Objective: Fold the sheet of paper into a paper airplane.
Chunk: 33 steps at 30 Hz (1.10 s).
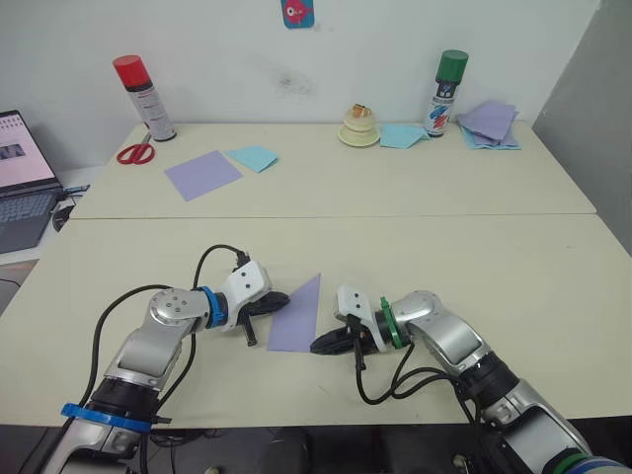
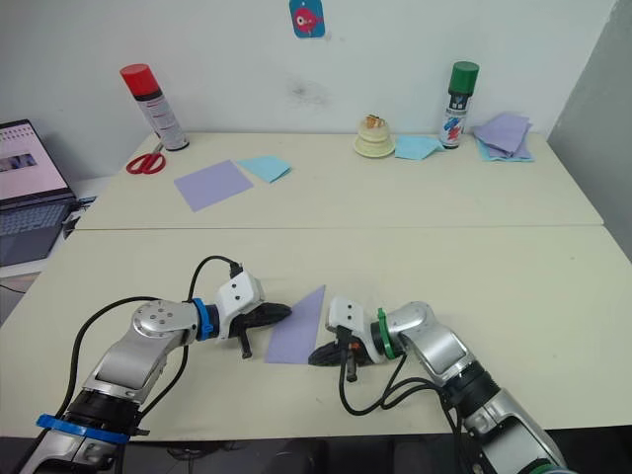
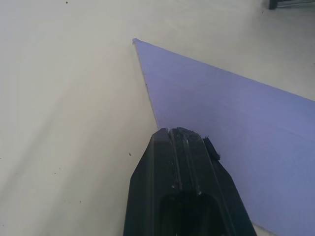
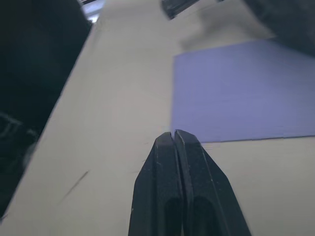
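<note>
Two tools flank your folded lavender sheet of paper (image 1: pixel 299 318) flat on the counter (image 1: pixel 474 257): left tool (image 1: pixel 279 300) pinched shut at its edge, right tool (image 1: pixel 320 345) shut beside it. Light, floppy, slippery; pin near creases.

the laptop (image 1: pixel 25 183) is cut off by the left edge. the left gripper (image 3: pixel 181 135) covers part of the sheet of paper (image 3: pixel 236 123) at its left edge. the label on the green-capped can (image 1: pixel 446 94) is too small to read.

Two cream desks (image 1: pixel 415 197) butted together.
I see the folded sheet of paper (image 1: pixel 299 318) near me; scissors (image 1: pixel 135 152), spray cans and loose sheets sit at the back.
</note>
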Each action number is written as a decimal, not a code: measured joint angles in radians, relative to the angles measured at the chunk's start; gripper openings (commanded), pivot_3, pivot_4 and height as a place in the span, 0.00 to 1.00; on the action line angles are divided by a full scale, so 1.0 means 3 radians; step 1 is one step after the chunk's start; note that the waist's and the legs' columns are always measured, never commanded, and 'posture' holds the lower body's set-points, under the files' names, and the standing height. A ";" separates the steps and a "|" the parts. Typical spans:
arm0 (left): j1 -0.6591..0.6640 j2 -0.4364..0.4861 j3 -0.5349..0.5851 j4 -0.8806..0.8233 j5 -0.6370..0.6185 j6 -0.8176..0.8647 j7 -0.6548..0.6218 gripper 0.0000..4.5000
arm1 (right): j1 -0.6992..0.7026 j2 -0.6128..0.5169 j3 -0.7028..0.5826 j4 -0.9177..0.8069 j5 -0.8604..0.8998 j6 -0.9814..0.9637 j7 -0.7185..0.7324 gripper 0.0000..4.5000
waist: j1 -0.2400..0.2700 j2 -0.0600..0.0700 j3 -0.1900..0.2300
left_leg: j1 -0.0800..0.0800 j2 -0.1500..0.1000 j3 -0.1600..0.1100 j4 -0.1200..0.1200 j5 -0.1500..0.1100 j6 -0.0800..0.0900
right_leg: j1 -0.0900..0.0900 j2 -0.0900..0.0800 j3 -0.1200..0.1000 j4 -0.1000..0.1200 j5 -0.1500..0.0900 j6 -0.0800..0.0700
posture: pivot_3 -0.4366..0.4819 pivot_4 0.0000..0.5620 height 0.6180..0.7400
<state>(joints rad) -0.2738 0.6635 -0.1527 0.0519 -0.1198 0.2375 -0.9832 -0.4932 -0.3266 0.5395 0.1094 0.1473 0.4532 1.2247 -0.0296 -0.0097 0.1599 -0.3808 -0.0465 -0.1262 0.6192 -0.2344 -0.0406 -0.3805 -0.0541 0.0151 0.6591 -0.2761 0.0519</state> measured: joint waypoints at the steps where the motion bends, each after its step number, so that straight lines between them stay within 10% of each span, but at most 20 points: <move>1: 0.0002 -0.0004 0.0000 -0.0004 0.0000 0.0001 0.0002 0.00 | -0.0001 -0.0027 0.0008 -0.0023 0.0012 0.0022 0.0050 0.01 | 0.0001 0.0000 0.0000 | -0.0001 0.0000 0.0000 0.0000 0.0000 0.0000 | 0.0000 0.0000 0.0000 -0.0001 0.0000 0.0000 | 0.48 0.27 1.00; 8: -0.0015 -0.0035 0.0001 0.0003 0.0010 0.0026 0.0026 0.00 | 0.0029 0.0046 -0.0250 -0.0078 0.0310 0.0245 0.0061 0.01 | 0.0007 -0.0001 0.0001 | -0.0003 0.0000 -0.0003 0.0000 -0.0001 -0.0002 | 0.0001 -0.0002 -0.0002 -0.0002 0.0000 0.0001 | 0.48 0.27 1.00; 17: -0.0071 -0.0032 -0.0038 0.0090 0.0051 -0.0111 -0.0025 0.00 | -0.0299 0.0741 -0.0680 0.0951 -0.0064 -0.0452 -0.1292 0.01 | 0.0016 0.0000 0.0002 | -0.0003 -0.0007 -0.0001 0.0000 0.0000 -0.0004 | -0.0016 -0.0004 0.0001 0.0001 0.0009 -0.0014 | 0.48 0.27 1.00; 33: -0.0114 -0.0033 -0.0066 0.0140 0.0131 -0.0168 -0.0041 0.00 | -0.0527 0.0667 -0.0795 0.1457 -0.0443 -0.0969 -0.1911 0.01 | 0.0011 0.0001 0.0000 | 0.0006 -0.0006 0.0000 0.0001 0.0000 -0.0003 | 0.0003 -0.0003 0.0002 0.0008 0.0009 -0.0014 | 0.48 0.27 1.00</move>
<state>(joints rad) -0.3081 0.6535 -0.1726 0.0941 -0.0806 0.1870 -0.9954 -0.6513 -0.1264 0.3009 0.5465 0.0142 0.1623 0.6514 -0.0262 -0.0093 0.1600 -0.3791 -0.0483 -0.1263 0.6193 -0.2343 -0.0414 -0.3797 -0.0548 0.0155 0.6615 -0.2735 0.0477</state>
